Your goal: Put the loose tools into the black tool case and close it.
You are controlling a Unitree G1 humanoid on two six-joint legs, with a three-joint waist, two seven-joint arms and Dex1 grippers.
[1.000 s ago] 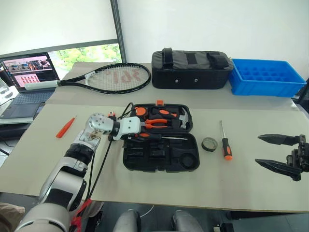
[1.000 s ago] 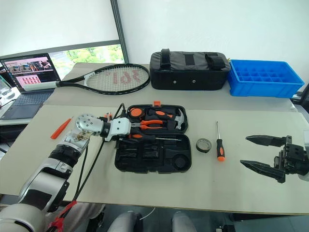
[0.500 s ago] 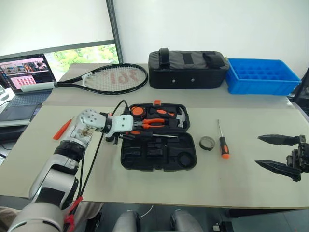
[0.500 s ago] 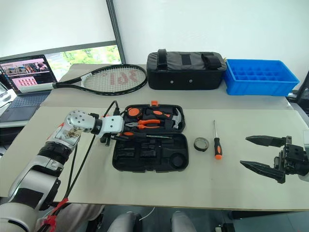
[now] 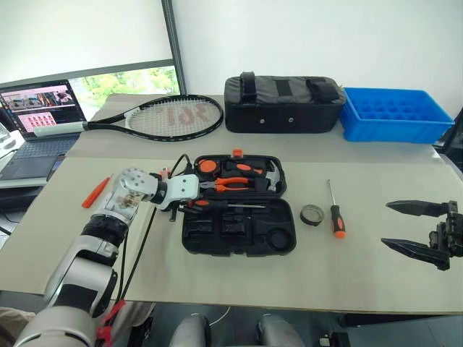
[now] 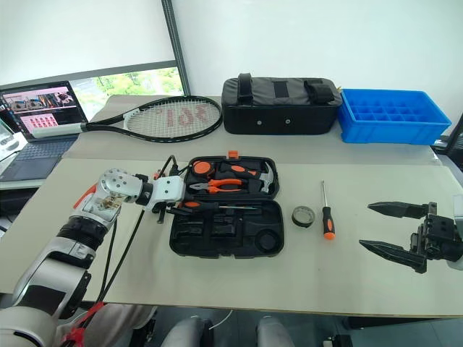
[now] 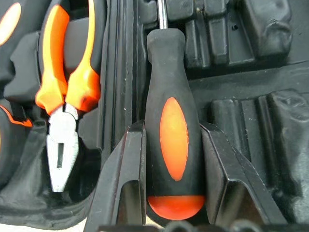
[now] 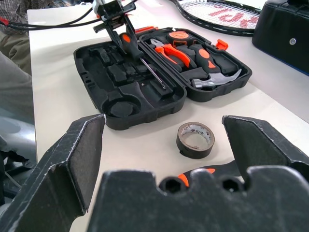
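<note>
The black tool case [image 5: 239,244] lies open in the middle of the table, with pliers [image 5: 230,184] and a hammer in its far half. At the case's left edge my left gripper [image 5: 192,202] is shut on a black-orange screwdriver [image 7: 174,121], whose shaft lies along the hinge line. A dark tape roll [image 5: 312,214] and a second orange-handled screwdriver [image 5: 337,217] lie on the table to the right of the case. An orange utility knife [image 5: 96,191] rests far left. My right gripper [image 5: 387,224] hovers open at the right, holding nothing.
A tennis racket [image 5: 166,116], a black fabric bag [image 5: 283,105] and a blue tray [image 5: 396,116] line the back of the table. A laptop [image 5: 40,108] stands at the far left. The tape roll and the second screwdriver lie between the case and the right gripper.
My left gripper has drawn slightly to the left with the screwdriver still in it. The right gripper has stayed put.
</note>
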